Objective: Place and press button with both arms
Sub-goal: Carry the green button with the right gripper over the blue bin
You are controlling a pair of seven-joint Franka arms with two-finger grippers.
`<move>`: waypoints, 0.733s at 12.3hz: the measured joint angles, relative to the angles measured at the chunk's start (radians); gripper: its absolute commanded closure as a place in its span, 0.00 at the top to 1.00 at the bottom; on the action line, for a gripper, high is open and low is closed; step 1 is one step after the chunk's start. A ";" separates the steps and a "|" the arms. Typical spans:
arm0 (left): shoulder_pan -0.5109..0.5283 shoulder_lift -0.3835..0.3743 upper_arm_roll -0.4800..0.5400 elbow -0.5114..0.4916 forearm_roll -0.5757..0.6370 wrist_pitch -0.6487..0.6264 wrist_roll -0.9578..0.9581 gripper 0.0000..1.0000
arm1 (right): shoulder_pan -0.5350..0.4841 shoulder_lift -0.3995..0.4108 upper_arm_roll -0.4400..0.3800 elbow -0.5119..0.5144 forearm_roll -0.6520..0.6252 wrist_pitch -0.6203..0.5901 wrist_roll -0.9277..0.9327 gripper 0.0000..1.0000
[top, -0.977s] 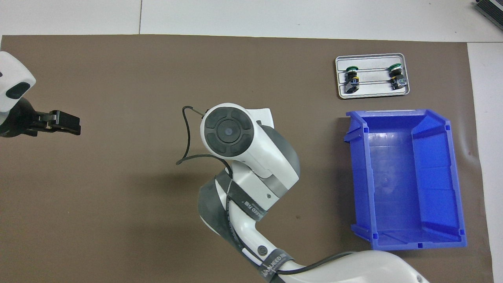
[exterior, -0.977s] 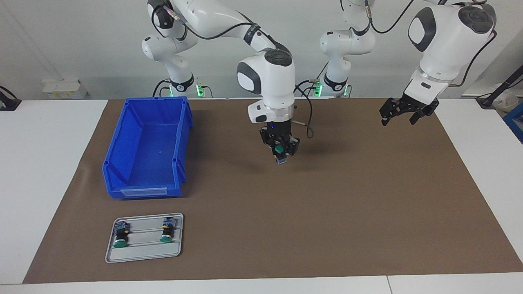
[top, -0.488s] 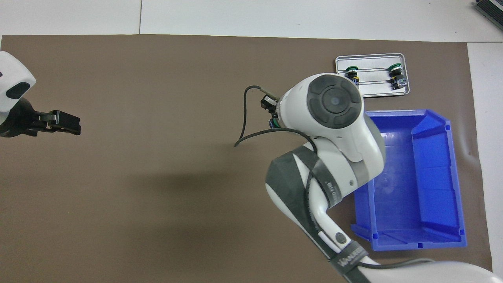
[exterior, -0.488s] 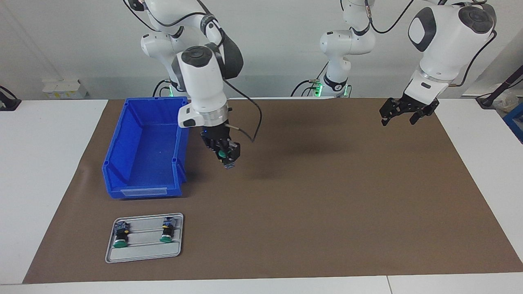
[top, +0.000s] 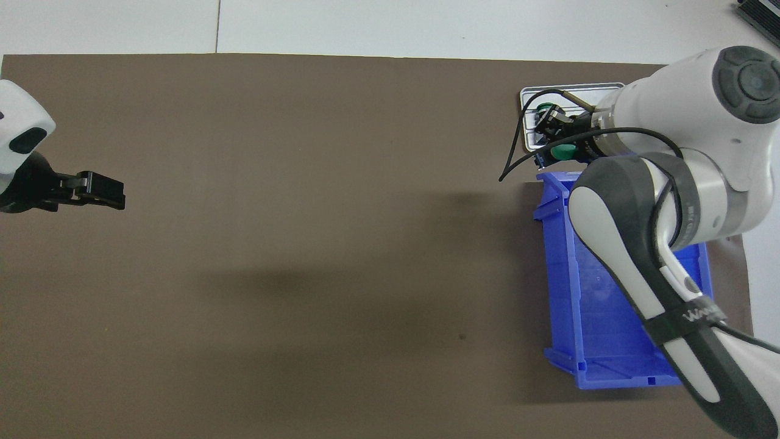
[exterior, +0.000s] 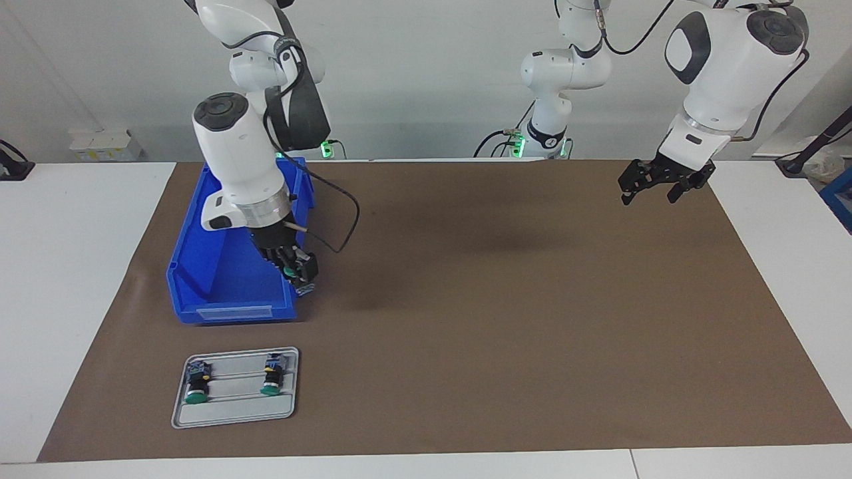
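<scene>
At left of the facing view, the right gripper (exterior: 297,271) clamps a green button (exterior: 289,271) over the blue bin (exterior: 219,293)'s corner, while the left gripper (exterior: 649,193) hangs open, empty, at upper right.

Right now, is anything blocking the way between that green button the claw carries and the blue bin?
Nothing visible. The right claw holds the button in the air at the blue bin's corner nearest the tray; the bin's visible floor is bare.
</scene>
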 measured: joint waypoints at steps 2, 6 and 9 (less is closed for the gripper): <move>0.000 0.000 0.000 0.000 0.000 0.000 0.000 1.00 | -0.044 0.007 -0.001 -0.002 0.000 -0.004 -0.025 0.00; 0.000 0.000 0.000 0.000 0.000 0.000 0.000 1.00 | -0.086 0.009 -0.008 -0.003 -0.035 -0.085 0.012 0.00; 0.000 0.000 0.000 0.000 0.000 0.000 0.000 1.00 | -0.099 0.006 -0.011 -0.013 -0.080 -0.118 0.074 0.00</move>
